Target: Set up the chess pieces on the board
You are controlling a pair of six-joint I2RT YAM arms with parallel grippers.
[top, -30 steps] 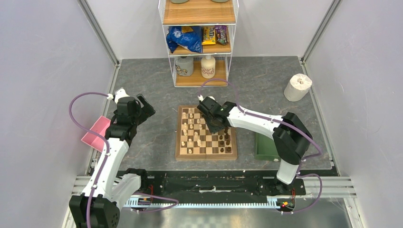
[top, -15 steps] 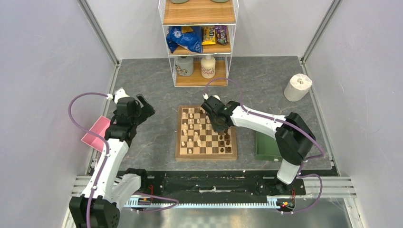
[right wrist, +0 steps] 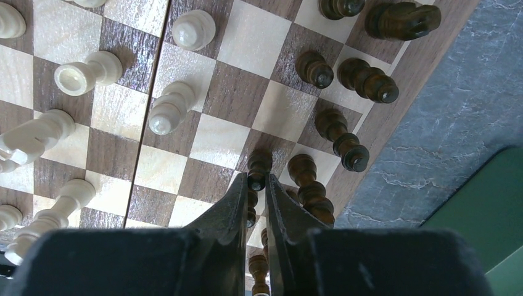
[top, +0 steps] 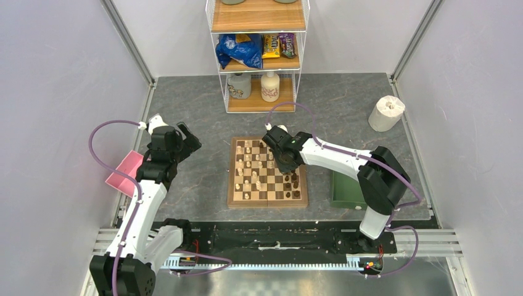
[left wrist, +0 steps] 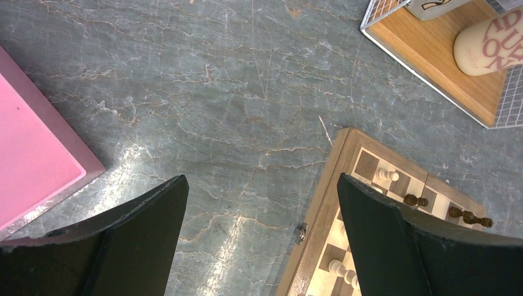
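The board (top: 231,185) lies mid-table, with pale chess pieces (top: 247,166) on its left half and dark ones (top: 295,183) along its right side. My right gripper (top: 287,165) hangs low over the board's right part. In the right wrist view the right gripper (right wrist: 256,180) is nearly shut and empty among dark pieces (right wrist: 342,139); pale pieces (right wrist: 168,108) stand to the left. My left gripper (left wrist: 259,185) is open and empty above bare table left of the board (left wrist: 324,209).
A pink tray (top: 125,172) lies at the left edge and a green tray (top: 344,191) right of the board. A wire shelf rack (top: 259,55) with snacks and bottles stands at the back. A toilet roll (top: 387,113) sits at the back right.
My right gripper has shifted slightly to the right over the board while staying nearly shut. The left arm has not moved.
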